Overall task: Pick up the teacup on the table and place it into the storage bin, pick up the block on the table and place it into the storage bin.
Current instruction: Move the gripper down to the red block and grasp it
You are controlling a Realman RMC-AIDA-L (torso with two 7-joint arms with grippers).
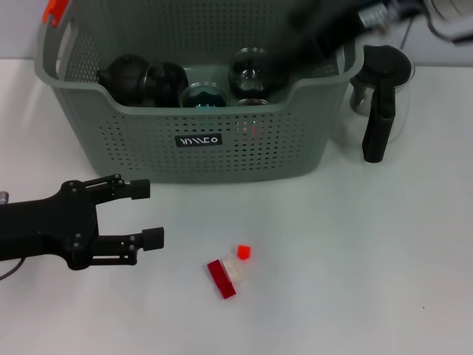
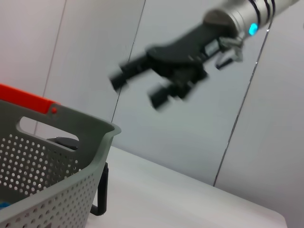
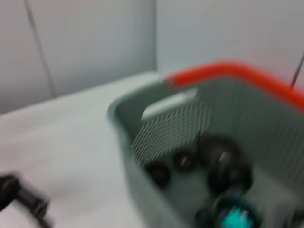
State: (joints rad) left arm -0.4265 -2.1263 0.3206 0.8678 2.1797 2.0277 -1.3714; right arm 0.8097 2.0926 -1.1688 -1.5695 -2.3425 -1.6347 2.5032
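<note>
The storage bin (image 1: 199, 140) occupies the upper centre of the head view, standing on the white table (image 1: 355, 251) with its black label (image 1: 198, 140) facing the camera and an orange-red handle clip (image 1: 54, 10) at the upper left corner. Inside it lie several dark vessels, among them a dark teapot (image 1: 131, 80), a teal-tinted cup (image 1: 205, 96) and a glass jar (image 1: 250, 70); which of these is the teacup cannot be told. The block (image 1: 222, 279), a red piece with a pale middle section and a small red cube (image 1: 244, 251) at its far end, lies on the table in the lower centre, well apart from the bin's front wall. The left gripper (image 1: 146, 214) sits at the lower left, fingers spread, empty, beside the block without touching it. The right gripper (image 2: 142, 83) hangs above the bin's right rear corner; in the left wrist view its fingers stand apart with nothing between them. A glass pitcher (image 1: 380, 92) with a black handle stands just right of the bin.
</note>
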